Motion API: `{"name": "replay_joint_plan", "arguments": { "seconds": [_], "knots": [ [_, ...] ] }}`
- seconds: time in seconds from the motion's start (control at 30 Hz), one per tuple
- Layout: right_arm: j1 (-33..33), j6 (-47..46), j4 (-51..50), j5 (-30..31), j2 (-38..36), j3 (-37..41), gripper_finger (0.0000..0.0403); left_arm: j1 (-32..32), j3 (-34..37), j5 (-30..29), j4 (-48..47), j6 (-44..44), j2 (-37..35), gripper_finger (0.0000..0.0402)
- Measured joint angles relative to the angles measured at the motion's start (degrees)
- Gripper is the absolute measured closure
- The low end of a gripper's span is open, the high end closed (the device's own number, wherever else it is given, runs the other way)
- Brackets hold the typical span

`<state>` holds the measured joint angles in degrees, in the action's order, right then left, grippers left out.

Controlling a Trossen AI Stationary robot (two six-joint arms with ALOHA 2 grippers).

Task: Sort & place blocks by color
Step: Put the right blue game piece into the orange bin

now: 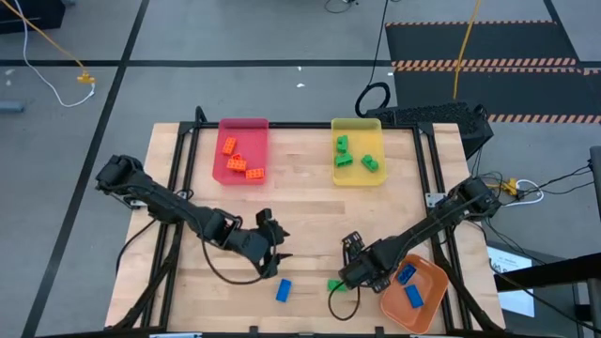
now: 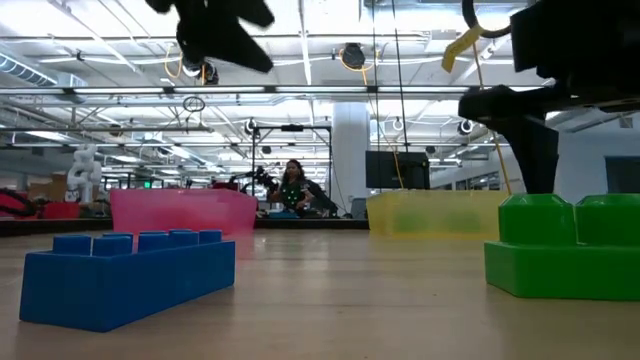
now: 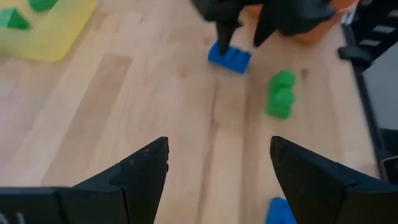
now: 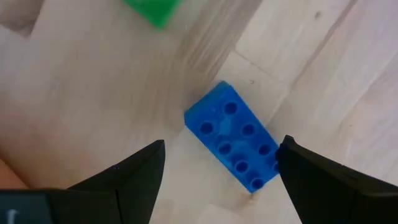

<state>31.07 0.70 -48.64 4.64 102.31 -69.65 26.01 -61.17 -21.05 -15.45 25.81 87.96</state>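
My right gripper (image 4: 221, 167) hangs open above a blue block (image 4: 233, 138) that lies flat on the table, studs up, with one finger on either side and a gap to the left one only. In the left wrist view that block (image 3: 229, 57) sits under the right arm's fingers. My left gripper (image 3: 217, 168) is open above bare wood left of it (image 1: 279, 249). A second blue block (image 1: 284, 291) and a green block (image 1: 335, 284) lie near the table's near edge. Orange blocks (image 1: 239, 160) fill the pink tray, green blocks (image 1: 355, 155) the yellow tray, and blue blocks (image 1: 408, 286) the orange tray.
The pink tray (image 1: 221, 174) and the yellow tray (image 1: 376, 178) stand at the far edge. The orange tray (image 1: 432, 310) sits at the near right corner, right beside my right gripper (image 1: 355, 268). Bare wood lies mid-table. A person shows far behind the table (image 2: 292, 185).
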Motion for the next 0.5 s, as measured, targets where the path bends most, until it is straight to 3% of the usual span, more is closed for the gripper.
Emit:
{"name": "replay_joint_plan", "arguments": {
  "seconds": [0.33,0.5],
  "knots": [
    [-3.2,4.7,2.4,-1.5,2.6,1.1,0.0113,4.6,0.0,-4.6,-1.1,1.3,3.2,0.0124],
    [-4.6,4.9,1.7,-2.1,2.9,2.1,0.0134,5.6,0.1,-6.1,-2.8,3.3,6.5,0.0124]
  ]
}}
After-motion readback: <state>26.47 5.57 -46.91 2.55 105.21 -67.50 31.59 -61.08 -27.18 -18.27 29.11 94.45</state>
